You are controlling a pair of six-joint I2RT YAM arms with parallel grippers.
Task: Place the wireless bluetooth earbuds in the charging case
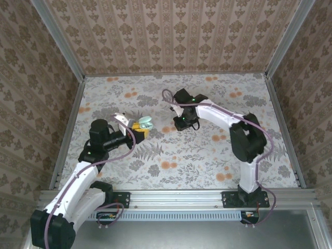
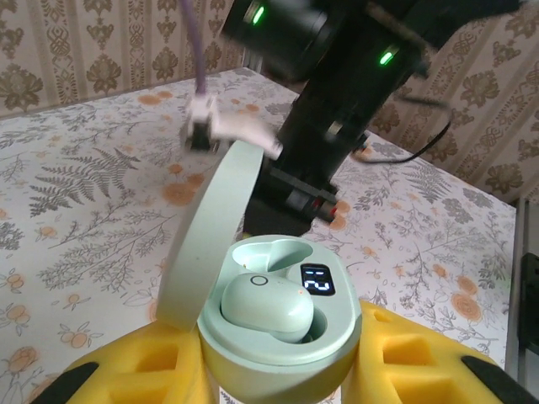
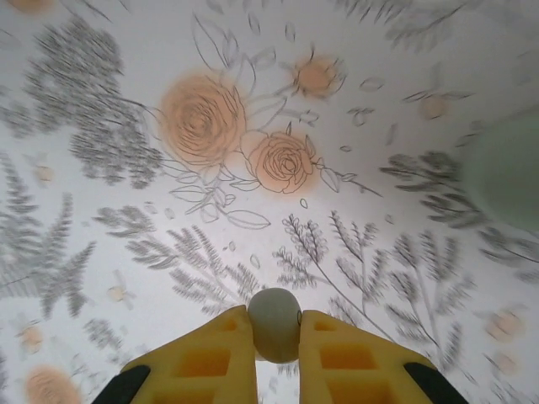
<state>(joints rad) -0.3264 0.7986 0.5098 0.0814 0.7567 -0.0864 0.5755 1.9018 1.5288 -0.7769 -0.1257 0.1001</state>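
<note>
Earbud [image 3: 274,318], lower part hidden, tight in right gripper [image 3: 275,335]; charging case [image 2: 282,332] tight in left gripper [image 2: 282,362].

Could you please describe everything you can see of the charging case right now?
The charging case is a round, mint-green, smooth plastic-looking shell, upright, clamped between the yellow fingers of the left gripper. Its hinged lid stands open. One matching earbud sits inside; the well behind looks empty, beside a lit digit display.

I am looking into a robot test cell, not a home: damask-papered panels [image 1: 171,36] are boxing in a floral-covered table [image 1: 176,166], with aluminium framing [image 1: 181,199] running along the near edge and up both far corners.
</note>
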